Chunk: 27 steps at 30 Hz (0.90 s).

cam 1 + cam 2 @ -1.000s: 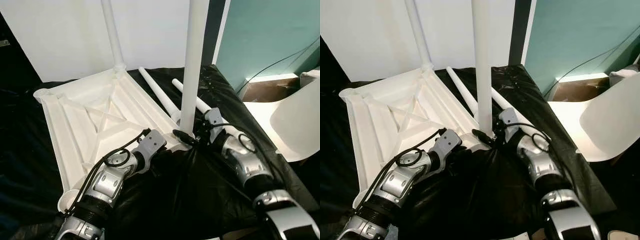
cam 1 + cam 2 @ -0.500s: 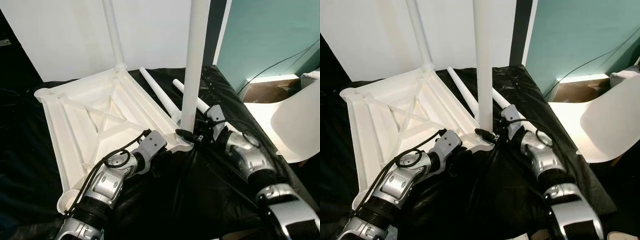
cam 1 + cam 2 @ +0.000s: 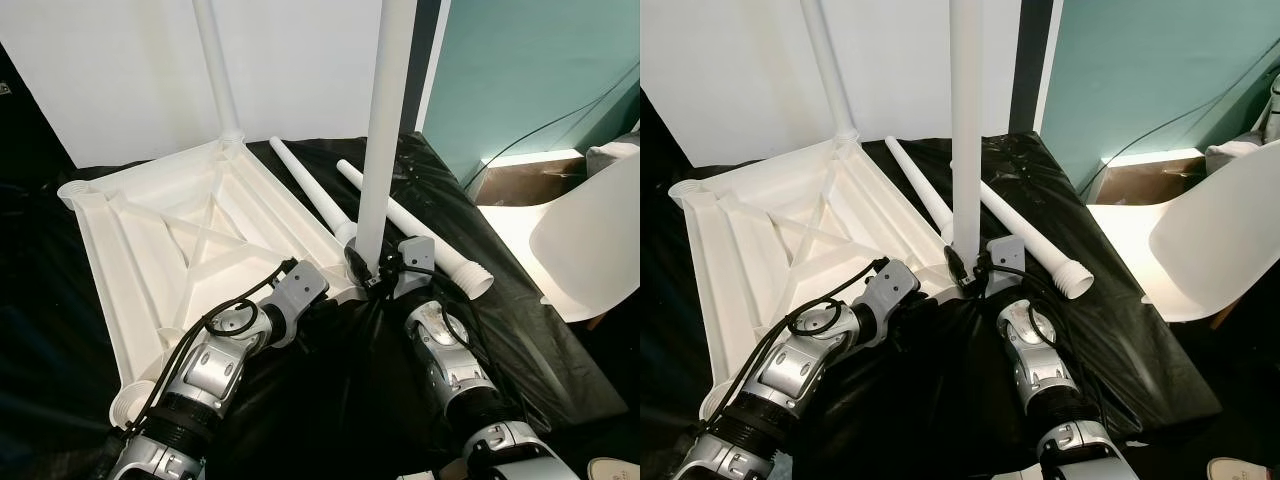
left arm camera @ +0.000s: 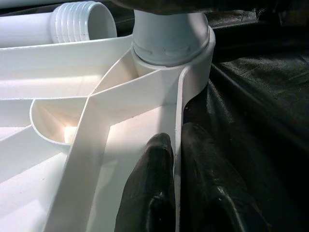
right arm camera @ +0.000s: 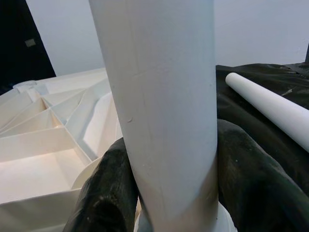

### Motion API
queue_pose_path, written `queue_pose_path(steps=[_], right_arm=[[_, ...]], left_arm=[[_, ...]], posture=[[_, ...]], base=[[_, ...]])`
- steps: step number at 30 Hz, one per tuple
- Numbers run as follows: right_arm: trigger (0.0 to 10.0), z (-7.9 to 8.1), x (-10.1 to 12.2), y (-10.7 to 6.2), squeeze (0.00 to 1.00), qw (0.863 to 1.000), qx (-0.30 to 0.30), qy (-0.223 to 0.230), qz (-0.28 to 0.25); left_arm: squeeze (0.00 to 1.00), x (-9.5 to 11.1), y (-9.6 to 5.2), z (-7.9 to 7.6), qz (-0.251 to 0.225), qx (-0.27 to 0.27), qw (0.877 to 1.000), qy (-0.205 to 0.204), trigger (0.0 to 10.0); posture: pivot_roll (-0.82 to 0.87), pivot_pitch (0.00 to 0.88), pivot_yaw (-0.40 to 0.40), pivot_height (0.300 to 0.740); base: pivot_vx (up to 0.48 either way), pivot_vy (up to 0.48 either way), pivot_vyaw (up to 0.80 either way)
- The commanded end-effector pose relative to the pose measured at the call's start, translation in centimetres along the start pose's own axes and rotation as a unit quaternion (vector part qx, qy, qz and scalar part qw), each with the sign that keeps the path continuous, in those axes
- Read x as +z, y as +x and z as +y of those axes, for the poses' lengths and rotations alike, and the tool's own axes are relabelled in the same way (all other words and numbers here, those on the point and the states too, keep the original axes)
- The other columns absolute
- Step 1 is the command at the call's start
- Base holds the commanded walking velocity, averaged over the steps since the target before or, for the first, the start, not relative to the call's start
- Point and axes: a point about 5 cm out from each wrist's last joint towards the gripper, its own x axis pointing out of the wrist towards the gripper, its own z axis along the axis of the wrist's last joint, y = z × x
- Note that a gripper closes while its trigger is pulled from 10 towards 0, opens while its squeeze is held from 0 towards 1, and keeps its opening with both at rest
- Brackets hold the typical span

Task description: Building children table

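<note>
Right gripper [image 5: 169, 193] clamped round upright leg [image 3: 385, 130] to seat it in tabletop [image 3: 150, 240] corner socket; left gripper [image 4: 176, 193] pinches tabletop's near rim, steadying it

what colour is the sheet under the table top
Black sheet, clearest in the right eye view.

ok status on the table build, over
Right gripper shut on upright leg at near corner socket. Left gripper pinching tabletop rim. Two spare legs lying beside, clear of work.
</note>
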Motion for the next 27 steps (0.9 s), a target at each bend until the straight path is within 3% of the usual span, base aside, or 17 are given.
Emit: queue_pose_path(steps=[1,2,3,6,7,8,9,11,16,19,24,25,26,27], right_arm=[[10.0,-0.2,0.2,0.5,0.0,1.0,-0.005,0.007,0.006],[10.0,0.7,0.3,0.8,0.02,0.999,0.04,0.006,0.008],[10.0,0.9,0.4,1.0,1.0,0.997,0.075,0.011,0.012],[10.0,0.7,0.7,1.2,1.0,0.992,0.121,0.006,0.019],[10.0,0.3,0.8,1.3,0.25,0.991,0.131,-0.006,0.022],[10.0,0.3,0.8,1.3,0.25,0.991,0.131,-0.006,0.022],[10.0,0.0,1.0,1.4,0.0,0.989,0.144,-0.019,0.024],[10.0,-0.4,1.1,1.4,0.0,0.987,0.157,-0.027,0.027],[10.0,-1.5,1.1,1.0,0.0,0.961,0.263,-0.048,0.072],[10.0,-2.1,1.0,0.8,0.0,0.949,0.296,-0.057,0.096],[10.0,-2.7,1.1,0.6,0.0,0.934,0.335,-0.032,0.119],[3.7,-2.9,1.1,0.6,0.0,0.932,0.341,-0.022,0.12],[0.0,-3.0,1.2,0.6,0.0,0.931,0.344,-0.015,0.119],[0.0,-3.1,1.3,0.5,0.0,0.93,0.347,-0.011,0.118]], left_arm=[[0.0,-3.5,0.4,-1.7,0.069,-0.036,0.996,-0.048,10.0],[0.0,-3.4,0.5,-1.8,0.068,-0.037,0.996,-0.047,10.0],[0.0,-3.4,0.5,-1.8,0.068,-0.038,0.996,-0.047,10.0],[0.0,-3.5,0.5,-1.9,0.068,-0.038,0.996,-0.047,10.0],[0.0,-3.5,0.5,-1.9,0.068,-0.038,0.996,-0.048,10.0],[0.0,-3.5,0.5,-1.9,0.068,-0.038,0.996,-0.048,10.0],[0.0,-3.5,0.5,-1.9,0.069,-0.038,0.996,-0.048,10.0],[0.0,-3.5,0.5,-1.9,0.069,-0.038,0.996,-0.048,10.0],[0.0,-3.5,0.6,-1.9,0.067,-0.038,0.996,-0.05,10.0],[0.0,-3.4,0.6,-1.8,0.066,-0.036,0.996,-0.05,10.0],[0.0,-3.5,0.5,-1.7,0.067,-0.035,0.996,-0.05,10.0],[0.0,-3.5,0.5,-1.7,0.067,-0.035,0.996,-0.05,10.0],[0.0,-3.6,0.5,-1.8,0.068,-0.035,0.996,-0.051,10.0],[0.0,-3.6,0.5,-1.8,0.068,-0.035,0.996,-0.051,10.0]], posture=[[0.08,0.0,0.007,0.74],[0.07,0.0,0.009,0.74],[0.07,0.0,0.007,0.74],[0.07,0.0,0.005,0.74],[0.07,0.0,0.004,0.74],[0.07,0.0,0.004,0.74],[0.07,0.0,0.003,0.74],[0.07,0.0,0.002,0.74],[0.07,0.0,-0.002,0.74],[0.07,0.0,-0.003,0.74],[0.08,0.0,-0.003,0.74],[0.08,0.0,-0.003,0.74],[0.08,0.0,-0.003,0.74],[0.08,0.0,-0.003,0.74]], base=[[0.0,0.0,0.0],[0.0,0.0,0.0],[0.0,0.0,0.0],[0.0,0.0,0.0],[0.0,0.0,0.0],[0.0,0.0,0.0],[0.0,0.0,0.0],[0.0,0.0,0.0],[0.0,0.0,0.0],[0.0,0.0,0.0],[0.0,0.0,0.0],[0.0,0.0,0.0],[0.0,0.0,0.0],[0.0,0.0,0.0]])
